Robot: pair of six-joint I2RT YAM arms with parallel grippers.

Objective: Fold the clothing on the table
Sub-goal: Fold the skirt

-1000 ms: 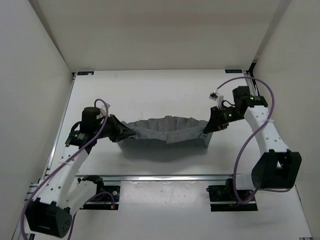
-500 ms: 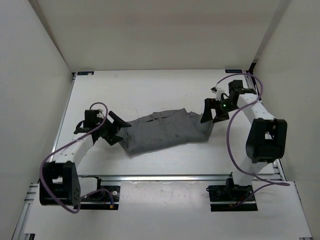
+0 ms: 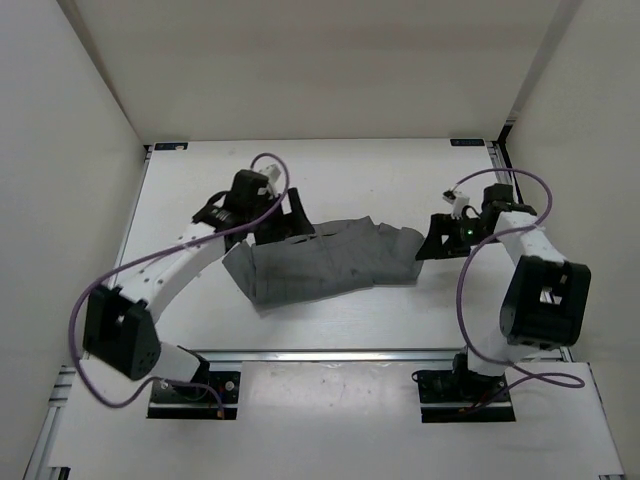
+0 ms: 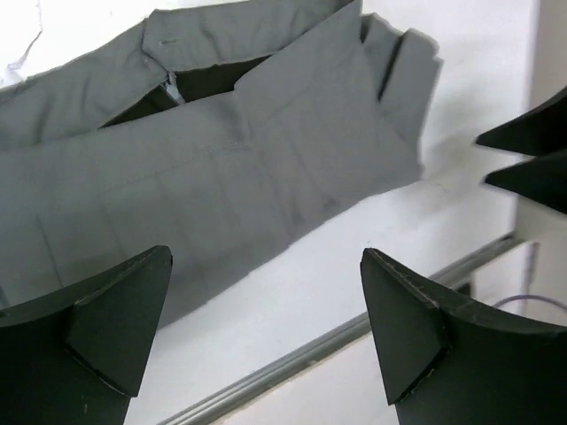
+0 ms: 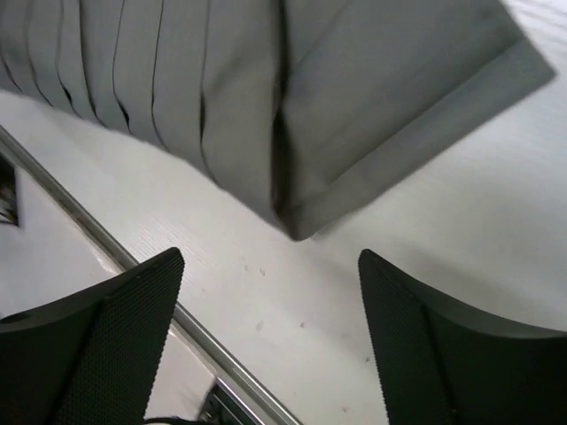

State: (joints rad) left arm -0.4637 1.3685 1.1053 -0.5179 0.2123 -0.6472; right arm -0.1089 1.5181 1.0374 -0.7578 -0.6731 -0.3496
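only wrist views show clothing pleats

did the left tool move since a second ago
Yes. The left tool has gone farther from the metal rail, toward the back wall and slightly right, now open at the far left corner of the clothing.

The grey clothing lies loosely flat in the middle of the white surface, its long side running left to right. Over its far-left corner hangs the left hand; the right hand sits just off its right end. A metal rail crosses the near edge.
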